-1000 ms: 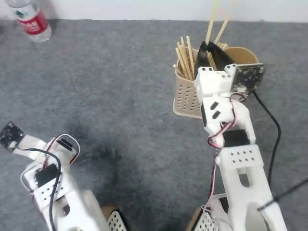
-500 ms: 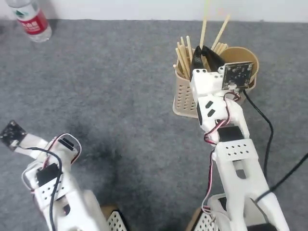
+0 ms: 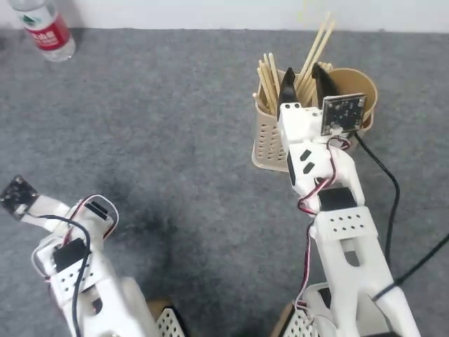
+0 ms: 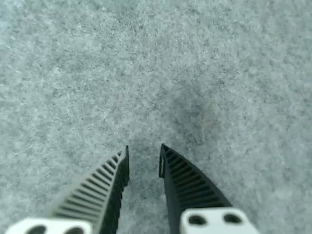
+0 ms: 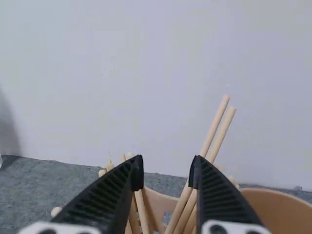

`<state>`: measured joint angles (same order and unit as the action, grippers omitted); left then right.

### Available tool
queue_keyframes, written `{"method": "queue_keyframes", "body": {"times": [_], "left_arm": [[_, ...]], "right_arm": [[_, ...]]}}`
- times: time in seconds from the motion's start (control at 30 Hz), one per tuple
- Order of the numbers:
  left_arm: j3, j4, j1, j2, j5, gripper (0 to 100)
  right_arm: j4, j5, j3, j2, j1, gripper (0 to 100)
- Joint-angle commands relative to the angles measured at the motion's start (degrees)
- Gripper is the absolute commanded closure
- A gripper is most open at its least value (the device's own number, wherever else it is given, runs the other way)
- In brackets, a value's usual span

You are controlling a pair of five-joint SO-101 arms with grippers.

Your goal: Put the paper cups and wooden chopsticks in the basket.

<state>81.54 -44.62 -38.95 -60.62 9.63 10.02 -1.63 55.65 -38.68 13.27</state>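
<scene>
Right gripper (image 3: 303,74) spread open, empty, directly over basket (image 3: 270,144) — wooden chopsticks (image 3: 313,49) inside, near-upright, tips poking up between the jaws, paper cup (image 3: 354,81) just beside. Left gripper (image 4: 144,151) slightly parted above bare carpet (image 4: 146,58), well apart — right arm nearer.

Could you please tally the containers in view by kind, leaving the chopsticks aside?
Basket: 1
Paper cup, seated in the basket: 1
Plastic bottle: 1
Total: 3
</scene>
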Motion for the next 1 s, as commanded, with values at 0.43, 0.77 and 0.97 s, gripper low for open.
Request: {"method": "queue_keyframes", "body": {"times": [0.43, 0.77, 0.97], "left_arm": [[-0.9, 0.7, 0.4, -0.8, -0.1, 91], [-0.9, 0.7, 0.4, -0.8, -0.3, 91], [-0.8, 0.7, 0.4, -0.8, -0.3, 91]], "right_arm": [[-29.6, 0.8, -19.4, -12.0, -10.1, 84.3], [-27.3, 0.9, -29.1, -4.4, -14.5, 84.4], [-36.0, 8.6, -56.6, 18.0, -13.9, 99.8]]}}
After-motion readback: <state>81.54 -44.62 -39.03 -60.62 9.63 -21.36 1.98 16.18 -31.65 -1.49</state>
